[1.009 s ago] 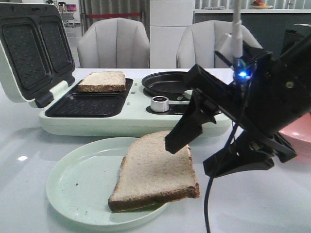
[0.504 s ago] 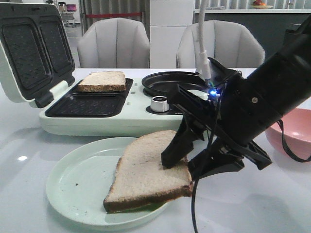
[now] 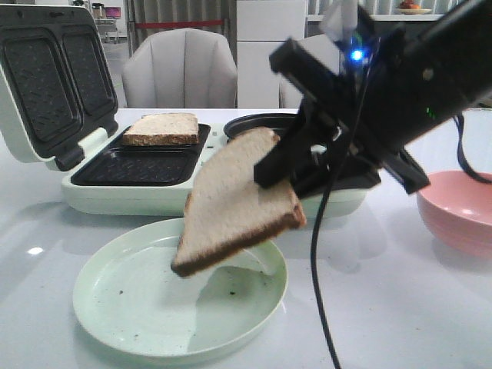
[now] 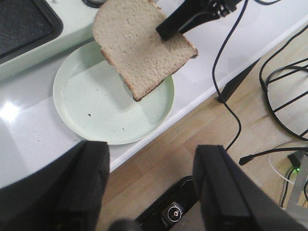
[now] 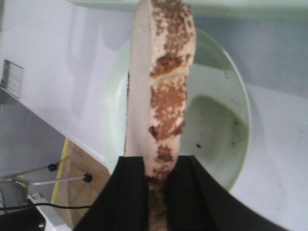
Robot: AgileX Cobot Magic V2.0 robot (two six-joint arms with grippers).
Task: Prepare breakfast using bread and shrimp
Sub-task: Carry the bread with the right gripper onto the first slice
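Front view: the right gripper [image 3: 296,181] is clamping one corner of a bread slice [image 3: 234,204] and holding it tilted in the air above the plate [image 3: 115,307], clear of its surface. A second slice [image 3: 161,128] is lying on the far tray of the open sandwich maker [image 3: 138,165]. The left gripper [image 4: 149,187], seen only from its own wrist camera, is hanging with jaws wide apart and empty near the table edge. No shrimp is showing in any view. The step in hand looks like carrying bread to the maker; the next move likely calls for swinging the slice leftward and levelling it over the vacant near tray.
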